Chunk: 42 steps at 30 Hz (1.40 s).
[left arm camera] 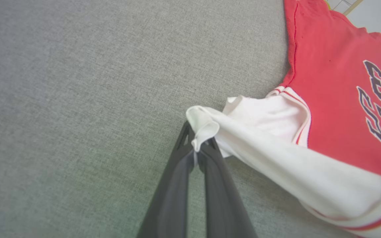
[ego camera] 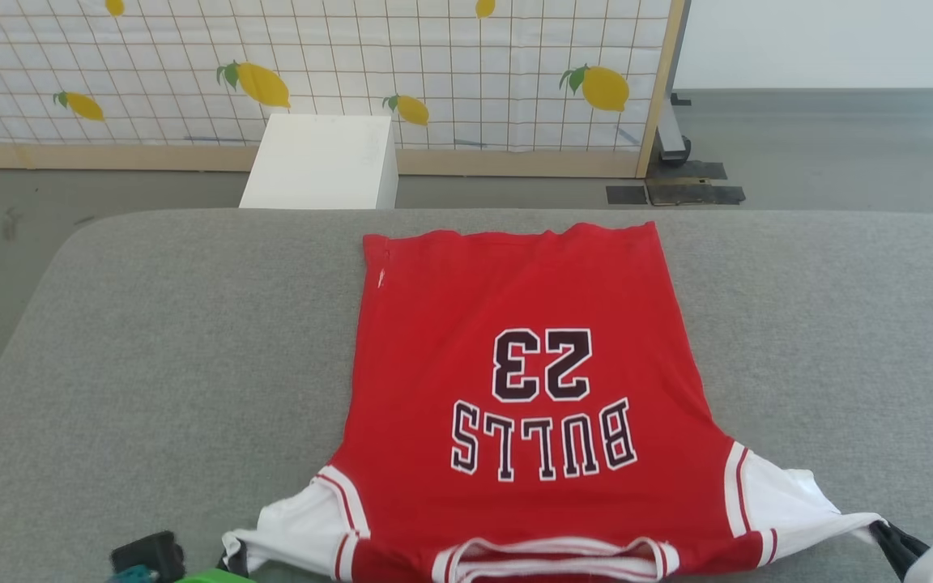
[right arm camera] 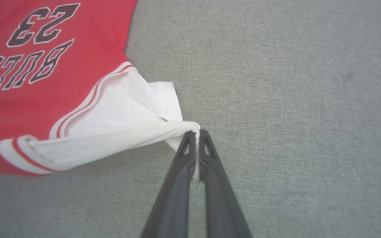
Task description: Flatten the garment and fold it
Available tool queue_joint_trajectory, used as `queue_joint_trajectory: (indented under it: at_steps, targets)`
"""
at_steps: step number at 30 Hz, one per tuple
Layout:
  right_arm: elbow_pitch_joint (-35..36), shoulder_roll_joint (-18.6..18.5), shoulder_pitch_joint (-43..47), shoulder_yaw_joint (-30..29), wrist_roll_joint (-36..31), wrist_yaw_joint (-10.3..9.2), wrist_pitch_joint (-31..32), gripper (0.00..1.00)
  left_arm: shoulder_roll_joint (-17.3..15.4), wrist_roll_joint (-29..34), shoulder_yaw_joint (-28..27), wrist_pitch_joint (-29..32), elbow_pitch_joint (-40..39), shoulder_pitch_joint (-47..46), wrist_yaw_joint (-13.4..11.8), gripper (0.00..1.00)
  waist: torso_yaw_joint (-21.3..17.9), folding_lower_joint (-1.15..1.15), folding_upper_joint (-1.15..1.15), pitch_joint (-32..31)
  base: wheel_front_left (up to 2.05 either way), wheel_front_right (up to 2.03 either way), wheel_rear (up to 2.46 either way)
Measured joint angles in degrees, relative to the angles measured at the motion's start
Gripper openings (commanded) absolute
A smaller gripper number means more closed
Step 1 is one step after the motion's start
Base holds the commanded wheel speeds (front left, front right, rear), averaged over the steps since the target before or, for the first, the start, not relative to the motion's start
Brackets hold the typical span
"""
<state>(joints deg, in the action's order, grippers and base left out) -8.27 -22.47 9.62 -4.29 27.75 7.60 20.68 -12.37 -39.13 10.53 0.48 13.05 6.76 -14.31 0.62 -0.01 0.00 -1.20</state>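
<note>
The garment (ego camera: 515,356), a red jersey with white sleeves and a black "BULLS 23" print facing up, lies spread on the grey padded table (ego camera: 151,340), collar toward me and hem at the far side. My left gripper (left arm camera: 197,140) is shut on the tip of one white sleeve (left arm camera: 276,155), pulling it taut; in the head view that gripper (ego camera: 227,560) is at the bottom left edge. My right gripper (right arm camera: 196,134) is shut on the tip of the other white sleeve (right arm camera: 117,132), stretched out to the side. In the head view it (ego camera: 879,528) sits at the lower right.
A white box (ego camera: 322,162) stands on the floor just beyond the table's far edge. Behind it runs a lemon-patterned screen (ego camera: 353,65) with a wooden frame. Grey table surface lies open to either side of the jersey.
</note>
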Motion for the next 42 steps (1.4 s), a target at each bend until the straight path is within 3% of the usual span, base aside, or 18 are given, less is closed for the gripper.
queue_joint_trajectory:
  at_steps: [2, 6, 12, 15, 16, 17, 23, 29, 34, 37, 42]
  targets:
    - [1.9, -0.6, 0.0, 1.4, -2.2, -0.01, 3.2, 0.0, -2.3, 4.2, 3.2, 2.4, 0.2, -0.1, -1.4, 0.0, -0.1, 0.0, 0.0, -0.1, 0.0, 0.0, 0.0]
    - [4.1, -2.2, -1.6, 7.1, -6.4, -0.01, 10.9, 0.0, -3.4, 8.4, 6.8, 5.6, 0.4, -0.4, -3.5, 0.0, -0.3, 0.0, 0.0, 0.0, 0.0, 0.0, 0.0]
    - [2.3, -3.5, -6.3, 15.1, -9.2, -0.01, 23.2, 0.0, -2.6, 8.4, 7.1, 6.2, -0.9, -1.0, -4.4, 0.0, -0.2, 0.0, 0.0, 0.7, 0.0, 0.0, 0.0]
    - [0.1, -3.6, -7.5, 16.4, -10.0, -0.01, 25.5, 0.0, -2.0, 7.9, 6.9, 5.5, -1.3, -1.0, -4.4, 0.0, 0.1, 0.0, 0.0, 1.1, 0.0, 0.0, 0.0]
    - [-0.6, -3.6, -7.8, 16.3, -10.2, -0.01, 25.5, 0.42, -1.8, 7.8, 6.9, 5.2, -1.3, -1.1, -4.4, 0.0, 0.3, 0.0, 0.0, 1.3, 0.0, 0.0, 0.0]
    - [-1.0, -3.5, -8.0, 15.9, -10.1, -0.01, 25.4, 1.0, -1.8, 7.8, 6.8, 5.0, -1.3, -1.2, -4.3, 0.0, 0.4, 0.0, 0.0, 1.5, 0.0, 0.0, 0.0]
    - [0.7, -2.0, -8.1, 8.3, -6.8, -0.01, 24.7, 1.0, -1.5, 7.5, 6.5, 4.1, -2.7, -1.5, -4.4, 0.0, 0.5, 0.0, 0.0, 2.2, 0.0, 0.0, 0.0]
    - [9.4, 0.2, -5.9, -6.0, -0.8, -0.01, 26.1, 1.0, -1.5, 7.3, 6.0, 3.8, -4.4, -1.5, -4.7, 0.0, -0.3, 0.01, 0.0, 2.2, 0.0, 0.0, 0.0]
    - [16.5, 3.2, -6.6, -13.3, 2.0, -0.03, 22.7, 1.0, -1.5, 7.3, 5.9, 2.9, -5.6, -1.5, -4.9, 0.0, -0.9, 0.01, 0.0, 2.4, 0.0, 0.0, 0.0]
    - [17.8, 5.4, -10.0, -15.4, 2.0, -0.03, 17.5, 1.0, -1.5, 7.3, 5.9, 2.7, -6.5, -1.5, -5.0, 0.0, -0.9, 0.01, 0.0, 2.8, 0.0, 0.0, 0.0]
    - [15.8, 8.2, -18.5, -12.5, 0.6, -0.03, 10.6, 1.0, -1.5, 7.4, 6.0, 1.9, -8.7, -1.5, -5.5, 0.0, -0.7, 0.01, 0.0, 4.3, 0.0, 0.0, 0.0]
